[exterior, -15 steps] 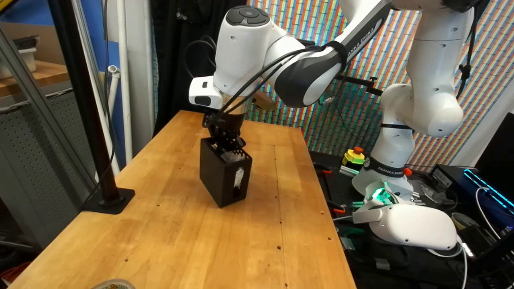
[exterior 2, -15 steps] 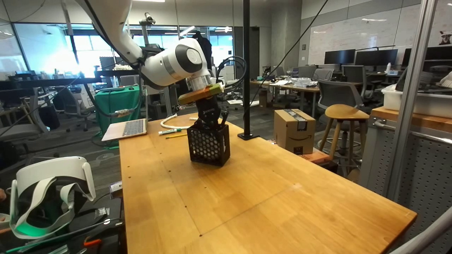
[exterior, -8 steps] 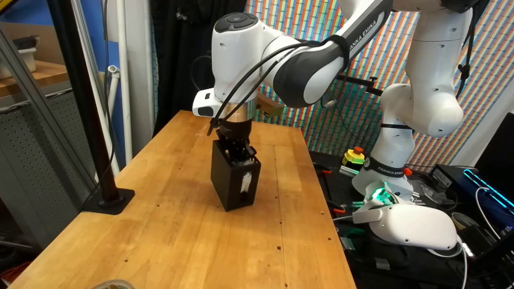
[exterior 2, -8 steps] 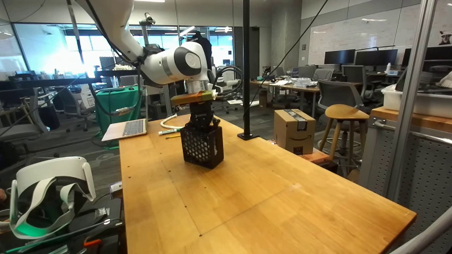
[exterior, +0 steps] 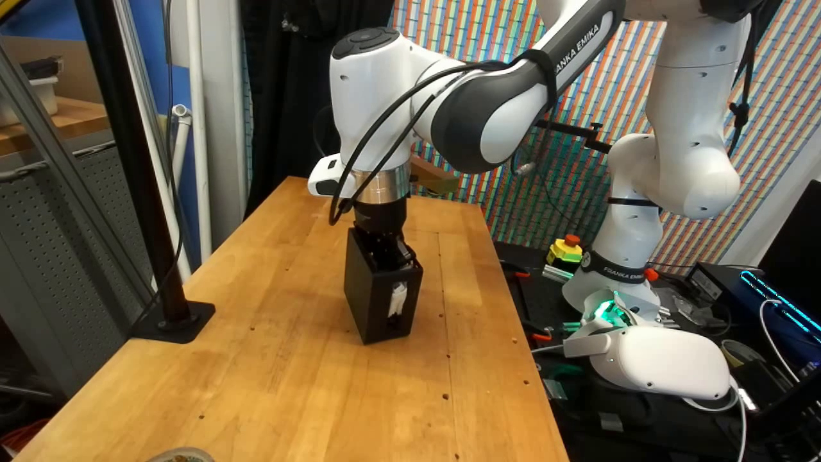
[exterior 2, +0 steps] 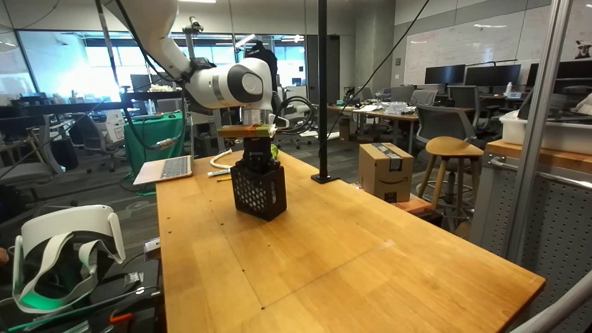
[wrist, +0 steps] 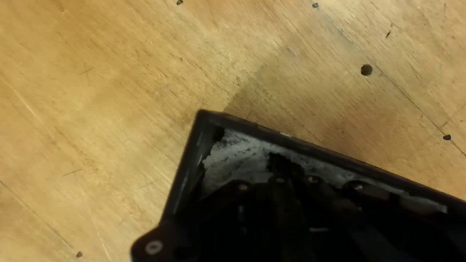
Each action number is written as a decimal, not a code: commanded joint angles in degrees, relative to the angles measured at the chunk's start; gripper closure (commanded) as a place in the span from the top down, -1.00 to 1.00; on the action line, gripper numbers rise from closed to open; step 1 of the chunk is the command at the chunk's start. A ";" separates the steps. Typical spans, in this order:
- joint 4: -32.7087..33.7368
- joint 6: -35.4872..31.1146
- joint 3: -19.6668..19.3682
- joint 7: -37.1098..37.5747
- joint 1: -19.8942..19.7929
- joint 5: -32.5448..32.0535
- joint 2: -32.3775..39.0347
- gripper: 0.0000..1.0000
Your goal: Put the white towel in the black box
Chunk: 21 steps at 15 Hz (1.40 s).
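Observation:
The black box (exterior: 369,295) stands upright on the wooden table, its mesh side (exterior 2: 252,192) showing in an exterior view. Crumpled inside it is the white towel (wrist: 236,156). A strip of that cloth also shows through a slot in the box's end in an exterior view. My gripper (wrist: 282,165) points down into the box's open top, its fingers close together and pressed down among the cloth. In both exterior views the box walls hide the fingertips. Whether any cloth is pinched between them is too dark to tell.
A black pole on a flat base (exterior: 173,321) stands at one table edge. A laptop (exterior 2: 169,171), a marker (exterior 2: 219,173) and a white cable (exterior 2: 221,159) lie at one end. A dish (exterior: 183,455) shows at the near edge.
My gripper has gone from tilted to nearly upright and sunk deeper into the box. The box has slid along with it over the table. Less of the towel shows at the box's top.

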<state>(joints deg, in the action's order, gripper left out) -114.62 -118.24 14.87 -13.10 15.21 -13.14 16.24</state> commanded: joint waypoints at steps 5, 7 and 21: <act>0.42 -3.44 -1.17 8.37 1.01 -0.36 7.43 -0.92; 0.49 -3.55 -1.65 10.65 1.33 -1.57 8.04 -0.92; -6.62 -9.75 -0.16 8.08 -1.47 4.80 -6.13 -0.91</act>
<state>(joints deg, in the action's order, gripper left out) -116.39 -123.19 14.25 -1.61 15.31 -12.56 15.84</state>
